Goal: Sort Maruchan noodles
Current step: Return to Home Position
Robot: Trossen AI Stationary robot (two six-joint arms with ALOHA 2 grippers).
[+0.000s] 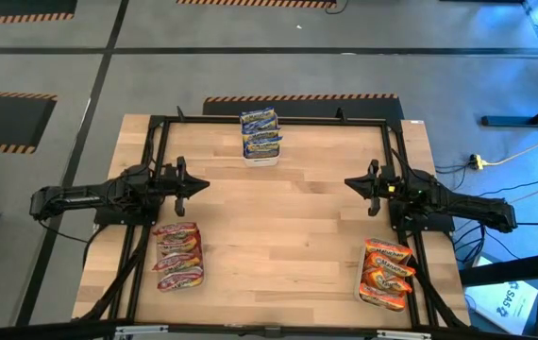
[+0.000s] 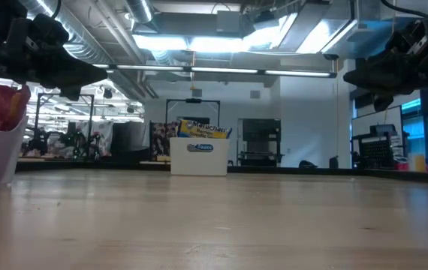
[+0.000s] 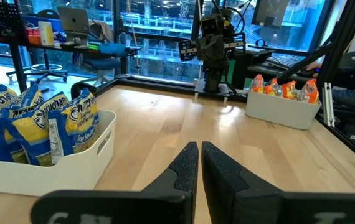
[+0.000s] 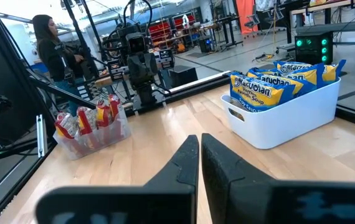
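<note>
Flat plastic Maruchan noodle packets (image 1: 260, 132) all binned; left end effector (image 1: 203, 184) and right end effector (image 1: 349, 182) pressed together, empty: looks like the homing step, nothing left to grasp

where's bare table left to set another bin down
The whole middle of the table is bare, between the left gripper and right gripper, from the blue-pack bin to the opposite edge. Crowded: the red-pack bin on the left side, the orange-pack bin on the right.

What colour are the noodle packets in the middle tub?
Blue and yellow packets; clearest in right wrist view.
</note>
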